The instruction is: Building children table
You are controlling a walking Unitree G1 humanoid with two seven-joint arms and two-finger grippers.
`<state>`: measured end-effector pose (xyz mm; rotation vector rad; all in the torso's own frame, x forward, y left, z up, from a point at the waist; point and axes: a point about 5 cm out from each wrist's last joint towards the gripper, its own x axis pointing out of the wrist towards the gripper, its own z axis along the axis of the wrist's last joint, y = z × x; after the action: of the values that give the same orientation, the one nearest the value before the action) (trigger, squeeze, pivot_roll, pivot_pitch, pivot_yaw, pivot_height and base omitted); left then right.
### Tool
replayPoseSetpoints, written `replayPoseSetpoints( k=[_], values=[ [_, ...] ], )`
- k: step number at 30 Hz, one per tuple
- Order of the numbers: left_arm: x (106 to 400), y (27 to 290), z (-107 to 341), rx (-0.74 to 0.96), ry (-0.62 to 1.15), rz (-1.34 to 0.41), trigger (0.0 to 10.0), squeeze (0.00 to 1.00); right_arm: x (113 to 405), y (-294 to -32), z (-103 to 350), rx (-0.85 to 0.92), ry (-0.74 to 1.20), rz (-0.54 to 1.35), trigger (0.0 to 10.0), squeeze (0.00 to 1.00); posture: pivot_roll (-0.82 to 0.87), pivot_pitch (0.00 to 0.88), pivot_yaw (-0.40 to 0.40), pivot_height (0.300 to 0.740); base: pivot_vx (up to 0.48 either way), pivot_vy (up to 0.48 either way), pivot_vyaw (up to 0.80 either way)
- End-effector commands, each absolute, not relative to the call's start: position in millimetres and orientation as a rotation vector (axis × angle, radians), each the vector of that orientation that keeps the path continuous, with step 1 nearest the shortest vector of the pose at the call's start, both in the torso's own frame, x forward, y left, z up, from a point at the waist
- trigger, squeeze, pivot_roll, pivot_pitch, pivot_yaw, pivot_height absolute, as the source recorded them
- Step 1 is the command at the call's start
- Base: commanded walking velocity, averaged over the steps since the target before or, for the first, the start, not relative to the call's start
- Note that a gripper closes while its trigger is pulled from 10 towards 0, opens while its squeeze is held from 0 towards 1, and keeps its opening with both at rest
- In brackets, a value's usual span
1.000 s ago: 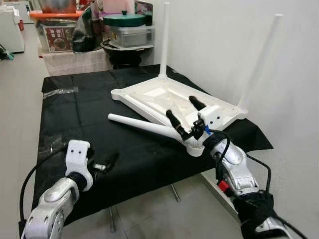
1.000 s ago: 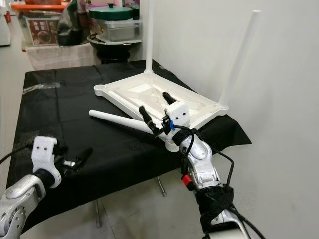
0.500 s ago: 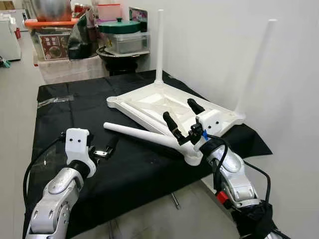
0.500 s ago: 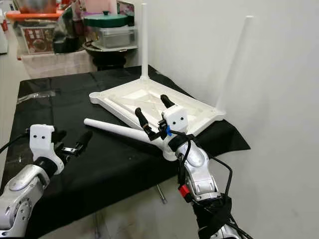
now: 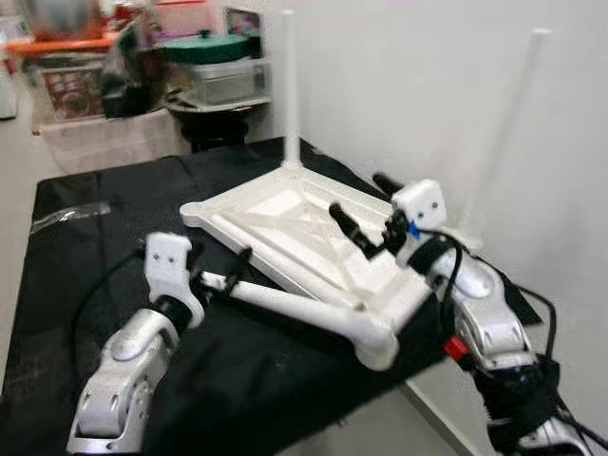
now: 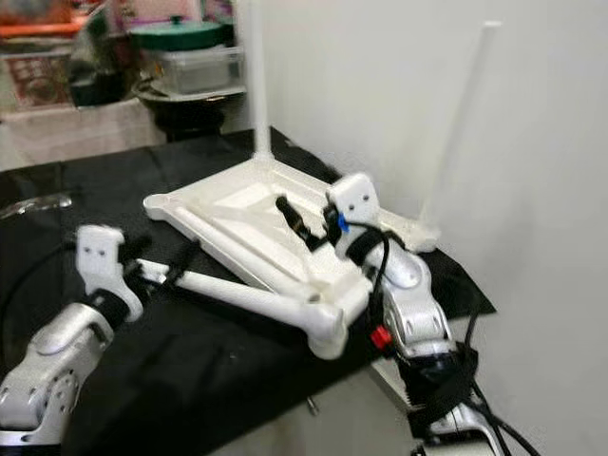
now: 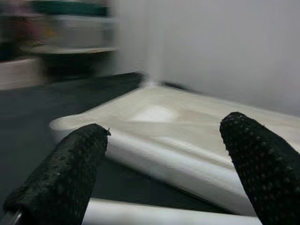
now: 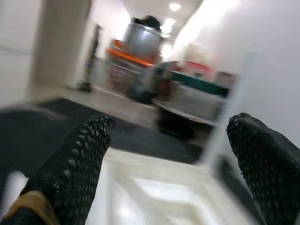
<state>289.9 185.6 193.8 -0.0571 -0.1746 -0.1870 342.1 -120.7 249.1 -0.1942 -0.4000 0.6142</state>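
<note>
A white children's table top [image 5: 285, 214] lies upside down on a black-clothed table [image 5: 85, 237]. Two white legs stand up from it, one at the far corner [image 5: 288, 85] and one at the right corner [image 5: 518, 123]. A third, loose leg [image 5: 304, 309] lies flat along the near side, its thick end by the front corner. My left gripper [image 5: 223, 275] is open at the loose leg's thin end; in the left wrist view the leg [image 7: 154, 214] runs low between the spread fingers [image 7: 70, 173]. My right gripper [image 5: 366, 204] hovers open over the table top's underside [image 8: 159, 187].
A white wall [image 5: 408, 76] runs close along the right side of the work table. Behind the table stand a green-lidded container [image 5: 214, 52] and other kitchen clutter. The black cloth's near edge lies just below the loose leg's thick end.
The camera has shifted. My left gripper moved forward from the cloth to the loose leg's thin end. My right gripper drew away from the leg, up over the table top.
</note>
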Motion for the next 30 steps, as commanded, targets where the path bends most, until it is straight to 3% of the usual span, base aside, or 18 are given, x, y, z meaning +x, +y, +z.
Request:
replayPoseSetpoints(
  k=[1,11,14,16,18,23,30],
  values=[
    [290,186,194,-0.061,-0.177,-0.178,10.0,0.00,343,-128,249,-0.140,-0.361,0.604,10.0,0.00,0.08,0.000,-0.045,0.740,0.000,0.000,0.00],
    [289,191,192,-0.058,-0.175,-0.119,10.0,0.00,345,-130,246,-0.278,-0.257,0.687,10.0,0.00,0.09,0.000,-0.055,0.740,0.000,0.000,0.72],
    [289,192,191,-0.056,-0.172,-0.112,10.0,0.00,344,-129,243,-0.317,-0.217,0.732,10.0,0.00,0.09,0.000,-0.055,0.740,0.000,0.000,0.00],
    [287,196,184,-0.043,-0.145,-0.071,10.0,0.00,344,-130,229,-0.458,-0.039,0.835,10.0,0.00,0.08,0.000,-0.064,0.740,0.000,0.000,0.00],
    [287,196,184,-0.043,-0.145,-0.071,10.0,0.00,344,-130,229,-0.458,-0.039,0.835,10.0,0.00,0.08,0.000,-0.064,0.740,0.000,0.000,0.00],
    [285,197,174,-0.026,-0.104,-0.039,10.0,0.00,367,-142,206,-0.536,0.292,0.756,10.0,0.00,0.09,0.000,-0.080,0.740,0.000,0.000,0.00],
    [283,193,170,-0.033,-0.092,-0.042,10.0,0.00,381,-142,206,-0.535,0.351,0.711,10.0,0.00,0.09,0.000,-0.091,0.740,0.000,0.000,0.00]
  ],
)
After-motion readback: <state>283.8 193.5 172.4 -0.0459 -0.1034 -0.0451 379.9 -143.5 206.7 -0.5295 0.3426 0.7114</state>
